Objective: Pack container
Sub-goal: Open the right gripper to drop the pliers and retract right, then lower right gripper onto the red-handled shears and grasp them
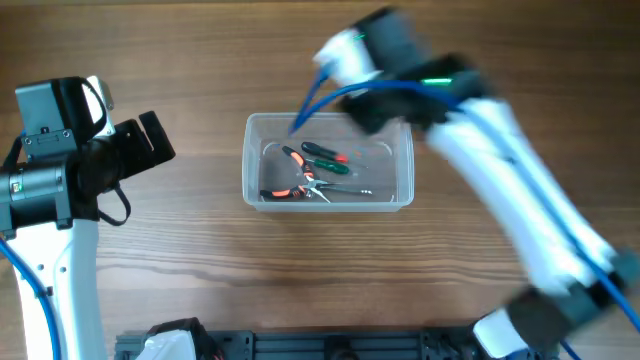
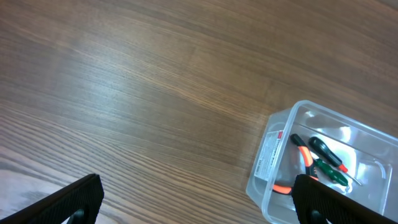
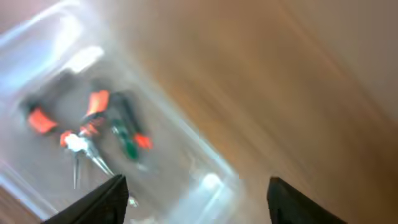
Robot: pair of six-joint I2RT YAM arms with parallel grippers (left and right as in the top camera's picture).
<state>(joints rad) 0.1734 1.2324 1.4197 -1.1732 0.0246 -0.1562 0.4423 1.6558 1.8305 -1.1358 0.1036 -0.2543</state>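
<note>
**A:** How does the left gripper stand?

**B:** Its jaws are spread wide with nothing between them. In its wrist view the two dark fingers sit at the bottom corners, with bare wood between them.

**A:** And the right gripper?

**B:** The same: fingers far apart, holding nothing. That view is badly smeared, but both fingertips show at the lower edge, with the tub behind them.

**A:** Where is the container?

**B:** Near the middle of the wooden table, upright, with its long side running left to right. The left gripper is well apart from it, out to its left. The right arm reaches in from the right, and its blurred head hangs over the tub's far rim, with blue cables looping down beside it.

**A:** What lies inside?

**B:** Pliers with orange and black grips, handles splayed. Just beside them are a dark screwdriver with a red band and a green-handled screwdriver. All three rest on the tub's floor, towards its left half.

**A:** Does either gripper touch the tub?

**B:** The left does not. Nor does the right, which is well above it.
</note>
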